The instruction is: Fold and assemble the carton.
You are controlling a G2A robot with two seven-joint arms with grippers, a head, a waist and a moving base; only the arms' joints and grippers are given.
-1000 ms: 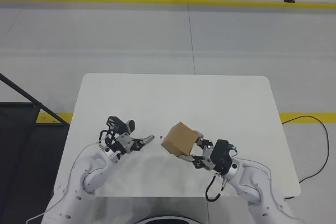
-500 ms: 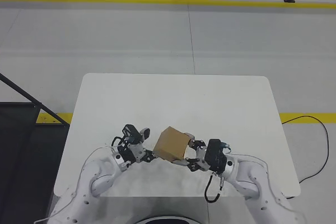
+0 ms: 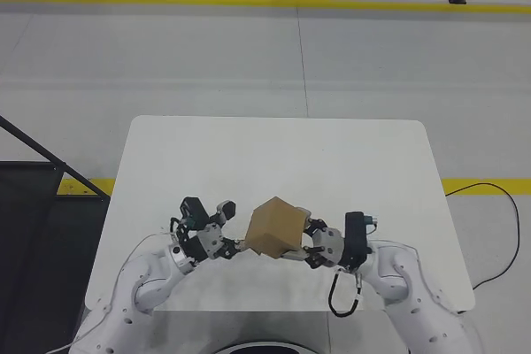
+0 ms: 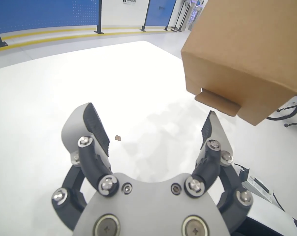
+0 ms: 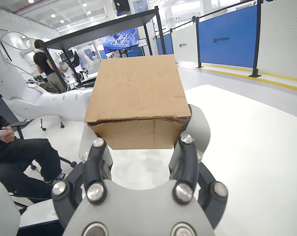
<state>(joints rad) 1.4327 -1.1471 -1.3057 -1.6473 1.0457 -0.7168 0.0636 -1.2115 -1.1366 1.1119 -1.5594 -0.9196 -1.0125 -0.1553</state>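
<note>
Right hand (image 3: 303, 240) clamped on the carton (image 3: 275, 227), holding it tilted and off the tabletop (image 3: 336, 159), near the front edge. Left hand (image 4: 151, 110) released and empty, just beside the carton's opposite side. Tuck tab (image 4: 217, 103) sticks out of the face toward it. Small brown scrap (image 4: 118, 138) on tabletop.

Carton (image 3: 276, 227) and left tool (image 3: 234, 250) closer together now.

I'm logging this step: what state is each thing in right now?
Carton, folded into a box, held tilted off the table.
Tab, sticking out of the carton's end, untucked.
Right gripper, shut on the carton.
Left gripper, open, empty, near the tab.
</note>
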